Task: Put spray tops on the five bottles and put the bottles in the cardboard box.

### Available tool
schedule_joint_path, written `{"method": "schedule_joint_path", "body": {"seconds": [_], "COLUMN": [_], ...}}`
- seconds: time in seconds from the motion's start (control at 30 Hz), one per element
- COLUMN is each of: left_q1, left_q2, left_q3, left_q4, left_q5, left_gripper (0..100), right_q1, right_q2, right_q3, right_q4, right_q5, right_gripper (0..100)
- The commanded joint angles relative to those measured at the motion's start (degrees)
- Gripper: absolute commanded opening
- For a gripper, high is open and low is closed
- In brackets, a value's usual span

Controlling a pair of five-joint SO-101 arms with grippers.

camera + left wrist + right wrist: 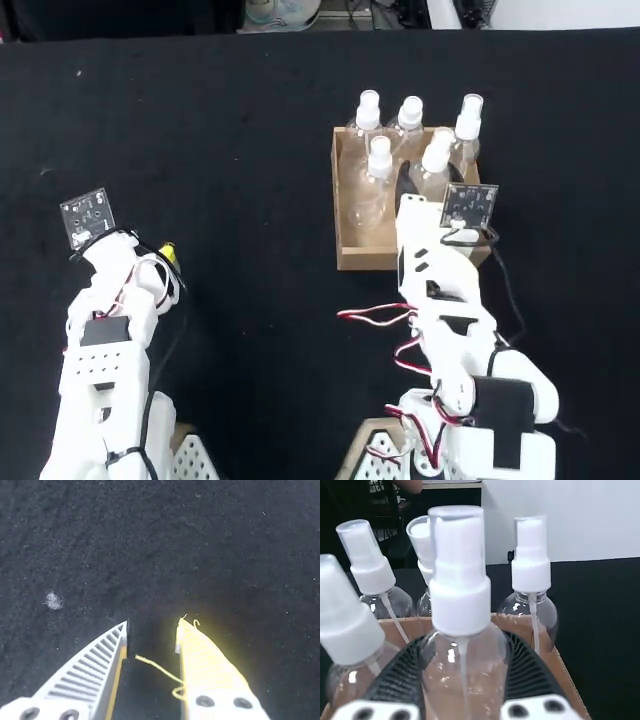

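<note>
From above, the cardboard box [345,255] sits right of centre on the black counter [220,130]. I count five bottles [369,108] at it, and every one wears its white spray tops [410,108] piece. Three line the far wall and two stand nearer the middle. All look to be inside, though the far three sit so close to the wall that I can't swear to it. The right arm [440,300] stretches over the near wall into the box. The left arm [105,330] is well apart from it, on the other side of the counter.

In the left wrist view, the left end effector [152,625] hangs over the black counter with its fingers a narrow gap apart and nothing between them.

In the right wrist view, the right end effector [465,645] is clamped on the clear body of the held bottle [462,680], which stands upright. The other four crowd close around it, with cardboard wall just beyond. Its base is hidden, so I can't tell whether it rests on the box floor.

By my reckoning the capping is done and the packing is all but done. What's left is letting this last bottle go and drawing the arm out without knocking its neighbours.
</note>
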Motion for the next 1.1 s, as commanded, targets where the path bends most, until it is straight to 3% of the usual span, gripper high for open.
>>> {"method": "schedule_joint_path", "body": {"seconds": [0.0,1.07], "left_q1": [0.7,0.7], "left_q2": [-0.1,-0.1], "left_q3": [-0.7,-0.7], "left_q4": [-0.8,-0.8], "left_q5": [0.3,0.4], "left_gripper": [16,16], "right_q1": [-0.8,-0.8], "right_q2": [0.1,0.2], "right_q3": [-2.5,2.0], "right_q4": [-1.6,-1.5], "right_q5": [-0.2,0.1], "right_gripper": [1.1,1.3]}}
